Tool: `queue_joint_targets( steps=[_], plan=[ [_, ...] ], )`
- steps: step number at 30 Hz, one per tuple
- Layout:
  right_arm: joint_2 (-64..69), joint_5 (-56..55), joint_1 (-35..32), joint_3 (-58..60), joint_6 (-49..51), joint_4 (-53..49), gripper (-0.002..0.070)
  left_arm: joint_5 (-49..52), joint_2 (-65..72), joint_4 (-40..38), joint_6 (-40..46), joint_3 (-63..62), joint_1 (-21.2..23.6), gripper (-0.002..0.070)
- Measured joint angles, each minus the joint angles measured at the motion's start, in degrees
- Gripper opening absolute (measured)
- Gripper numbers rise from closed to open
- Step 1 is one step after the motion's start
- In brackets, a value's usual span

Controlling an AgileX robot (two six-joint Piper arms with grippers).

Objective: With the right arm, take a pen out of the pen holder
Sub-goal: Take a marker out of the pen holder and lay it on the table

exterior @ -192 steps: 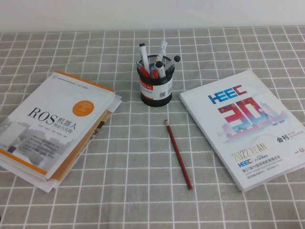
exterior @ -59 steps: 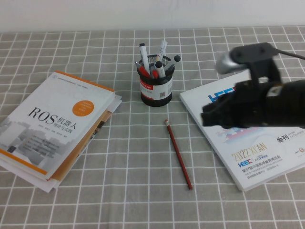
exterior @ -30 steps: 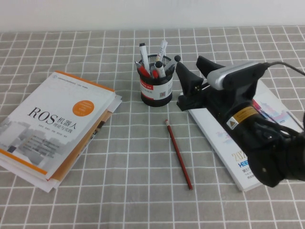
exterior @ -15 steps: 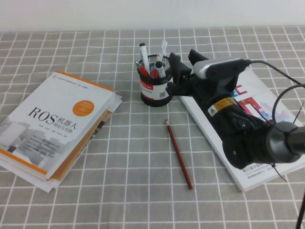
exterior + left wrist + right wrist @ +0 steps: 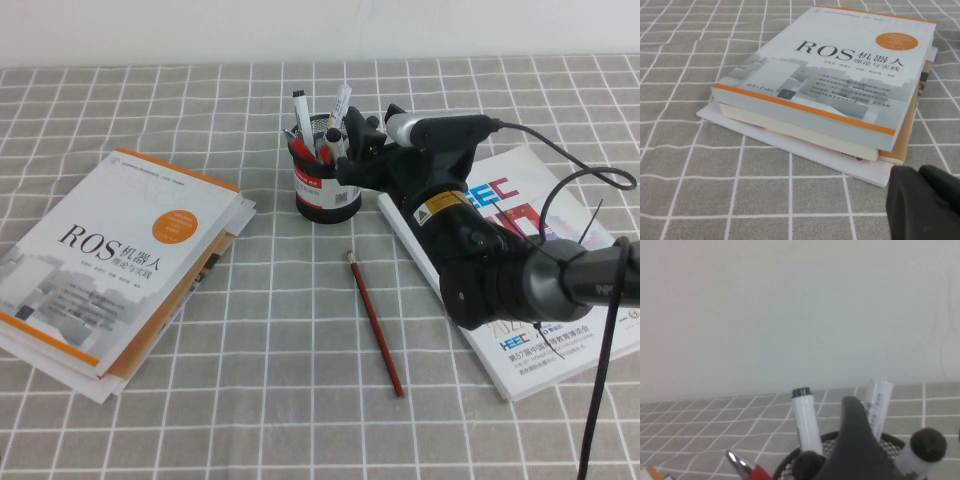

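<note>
Checked cloth (image 5: pixel 250 400): right pincer (image 5: pixel 372 122) gapes at mesh holder (image 5: pixel 326 196), left pincer (image 5: pixel 926 202) near books (image 5: pixel 830 85).

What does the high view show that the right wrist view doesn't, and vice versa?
High view only: red pencil, most of the ROS book, HEEC catalogue. Right wrist only: no new objects, just the pen tops close up. Both: pen holder, its white marker, and the open right gripper at the holder's rim. The left gripper is in neither; it sits by the ROS book in the left wrist view.

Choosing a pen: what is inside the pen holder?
Two white markers, a black-capped pen, a red pen; lower ends hidden. Open right gripper blocks the right of the holder; left gripper near books.
</note>
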Motion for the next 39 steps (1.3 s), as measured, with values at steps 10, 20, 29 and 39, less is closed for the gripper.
queue_joint_targets(
  steps=[10,20,29,39],
  plan=[
    [1.57,1.03,0.00,-0.38,0.00,1.27,0.0370,0.00,0.00,0.00,0.00,0.00,0.00,-0.0003],
    [3.49,6.02,0.00,-4.46,0.00,1.49,0.0370,0.00,0.00,0.00,0.00,0.00,0.00,-0.0003],
    [3.49,6.23,-0.20,-5.02,0.00,2.08,0.0365,0.00,0.00,0.00,0.00,0.00,0.00,-0.0003],
    [3.49,6.23,-0.20,-5.25,0.00,1.82,0.0321,0.00,0.00,0.00,0.00,0.00,0.00,-0.0003]
  ],
)
